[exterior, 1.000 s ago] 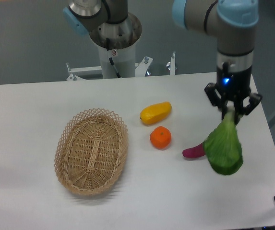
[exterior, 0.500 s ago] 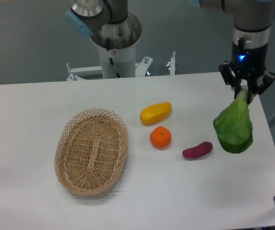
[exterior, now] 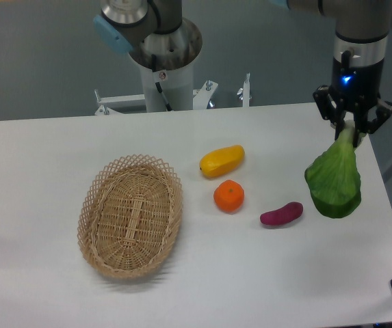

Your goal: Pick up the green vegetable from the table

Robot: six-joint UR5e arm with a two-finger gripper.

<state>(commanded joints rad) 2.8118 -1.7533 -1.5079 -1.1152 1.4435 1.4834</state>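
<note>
Vegetable (exterior: 334,181) is hanging leaf-down from the end effector (exterior: 349,131), whose fingers are clamping its pale stem; it is dangling clear above the surface (exterior: 38,184). Down and to the side, the eggplant (exterior: 282,214) is lying apart from it. Judging by the narrow pinch, keeping the grip firm and lifting smoothly, without swinging, is looking wisest.

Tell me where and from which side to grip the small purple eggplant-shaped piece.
Grip the small purple eggplant-shaped piece across its narrow middle, coming straight down from above. It lies flat on the white table, long axis roughly left-right, so close the fingers front-to-back. The round orange fruit sits clear of it.
</note>
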